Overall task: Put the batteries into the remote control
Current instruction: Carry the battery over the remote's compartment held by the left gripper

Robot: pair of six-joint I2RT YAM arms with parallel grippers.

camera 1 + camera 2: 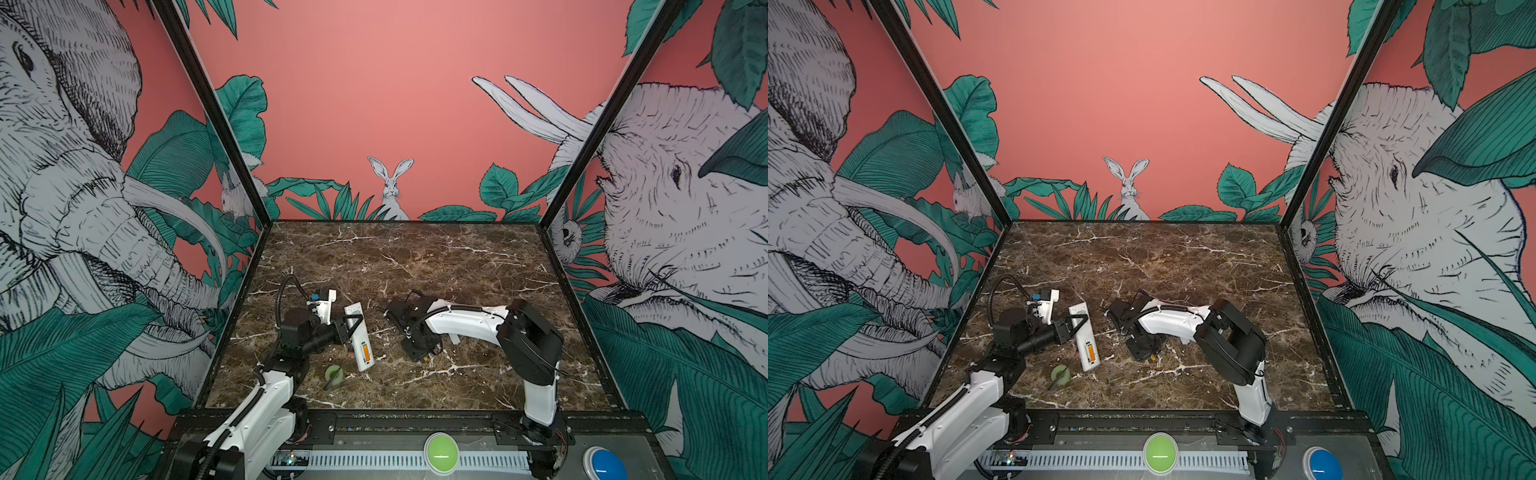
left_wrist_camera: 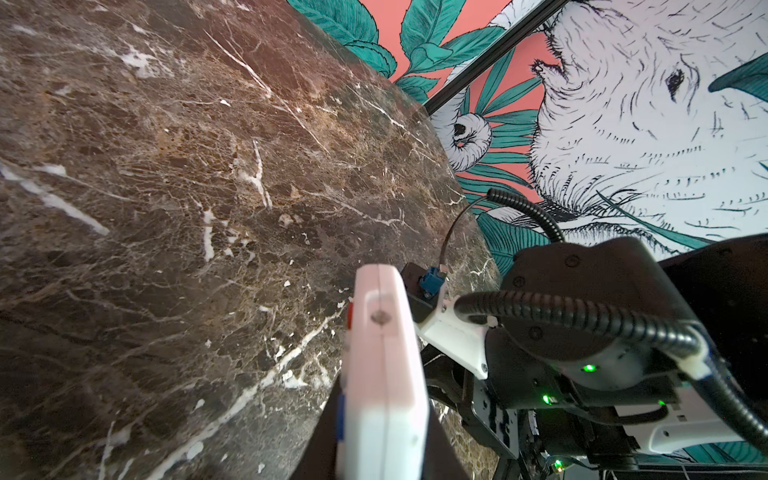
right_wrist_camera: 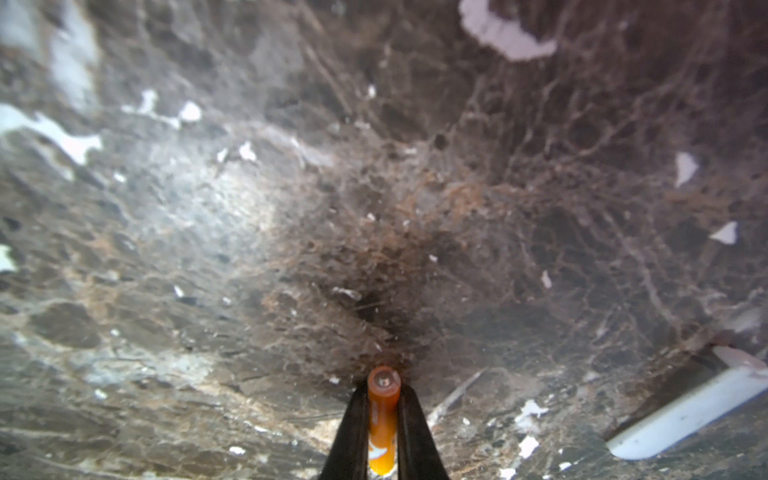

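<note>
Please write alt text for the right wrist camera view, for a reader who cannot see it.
The right tool is shut on a slim orange cylindrical battery with a pale end, pointing toward a dark brown marble table. A flat white plastic piece lies on the table nearby, partly cut off.

No legible text, brand or number anywhere. White marking on the orange battery (image 3: 382,432): blurred, unreadable. Small dark marks on the remote control (image 1: 359,341), toward its 12 o'clock end in both top views: too small to read.
</note>
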